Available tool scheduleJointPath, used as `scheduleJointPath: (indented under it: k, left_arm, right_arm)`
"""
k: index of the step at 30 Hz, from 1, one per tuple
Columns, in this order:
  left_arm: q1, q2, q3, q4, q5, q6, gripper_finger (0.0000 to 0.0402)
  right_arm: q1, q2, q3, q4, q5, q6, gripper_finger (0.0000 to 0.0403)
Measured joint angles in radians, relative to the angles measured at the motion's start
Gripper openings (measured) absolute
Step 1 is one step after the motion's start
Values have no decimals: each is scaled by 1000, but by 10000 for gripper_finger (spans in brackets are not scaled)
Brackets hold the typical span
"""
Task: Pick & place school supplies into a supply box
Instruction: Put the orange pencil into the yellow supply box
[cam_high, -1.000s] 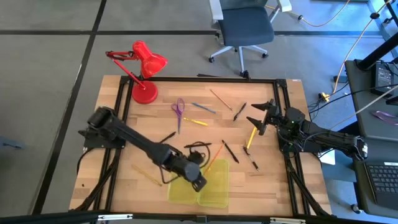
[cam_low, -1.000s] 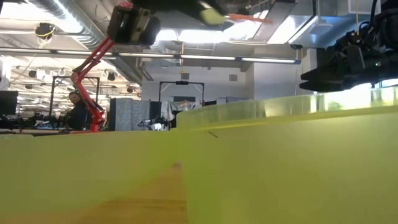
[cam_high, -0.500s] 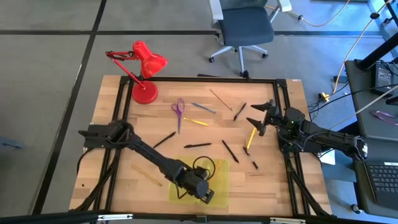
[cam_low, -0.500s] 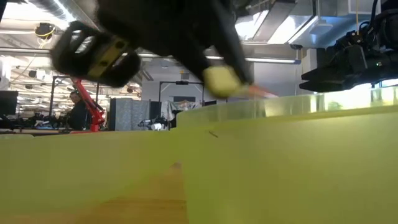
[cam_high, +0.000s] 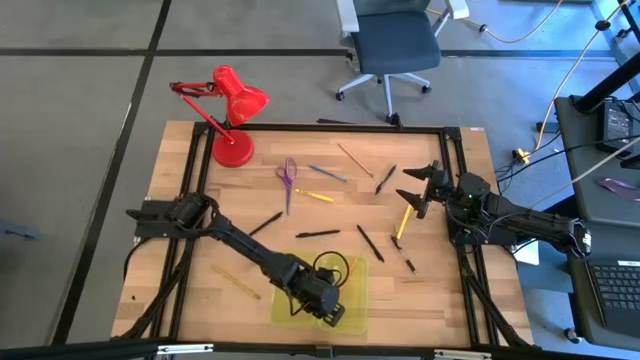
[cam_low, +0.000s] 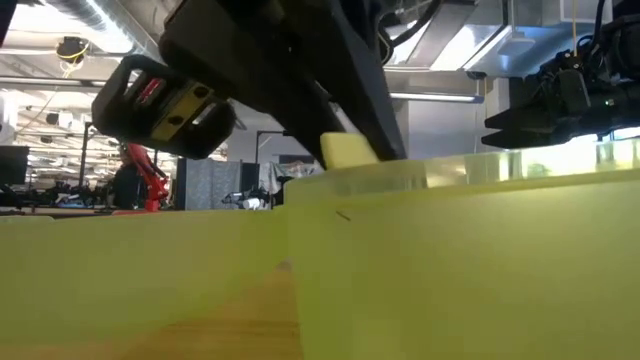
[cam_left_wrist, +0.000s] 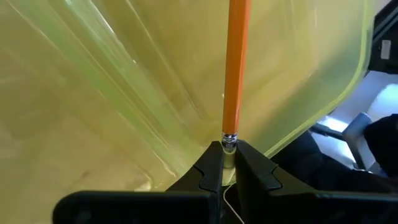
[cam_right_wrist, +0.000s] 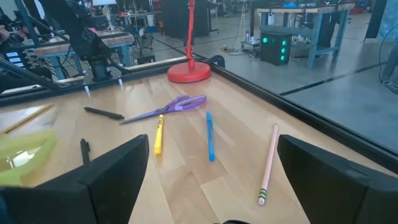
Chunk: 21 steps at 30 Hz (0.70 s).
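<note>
The supply box (cam_high: 345, 290), a translucent yellow-green case, lies open near the table's front edge; its wall (cam_low: 460, 250) fills the low view. My left gripper (cam_high: 328, 305) is low over it, shut on an orange pencil (cam_left_wrist: 235, 68). Other school supplies lie loose on the wood: purple scissors (cam_high: 288, 175), a blue pen (cam_high: 328, 173), a yellow pen (cam_high: 315, 195), black pens (cam_high: 318, 233) and a wooden pencil (cam_high: 235, 282). My right gripper (cam_high: 420, 188) waits open at the right edge, touching nothing. My left gripper pinches the orange pencil at its metal ferrule end (cam_left_wrist: 229, 142) between the two fingertips (cam_left_wrist: 211, 165). The fingers slant down from the far left and lie in line with the pencil. The pencil points away from them over the box floor; its far end runs out of the frame.
A red desk lamp (cam_high: 232, 110) stands at the far left corner. A yellow marker (cam_high: 404, 220) and a black pen (cam_high: 408, 262) lie near my right gripper. The right wrist view shows the scissors (cam_right_wrist: 168, 107) and a pink pencil (cam_right_wrist: 268, 165). An office chair (cam_high: 395, 45) stands beyond the table.
My left gripper has sunk toward the supply box and gone a little toward the near edge, rolling its wrist as it went. It stays shut on the orange pencil, which has come down with it into the box's opening. The last half second shows almost no motion.
</note>
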<state>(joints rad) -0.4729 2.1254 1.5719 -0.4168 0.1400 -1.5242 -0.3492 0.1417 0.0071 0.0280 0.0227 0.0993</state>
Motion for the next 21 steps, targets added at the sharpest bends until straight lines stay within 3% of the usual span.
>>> scheduleJointPath:
  k: [13, 21]
  left_arm:
    - [15, 0, 0, -1, 4, 0, 19]
    - [18, 0, 0, -1, -14, 0, 52]
  right_arm:
    - [0, 0, 0, 0, 0, -3, 360]
    - [0, 0, 0, 0, 0, -3, 360]
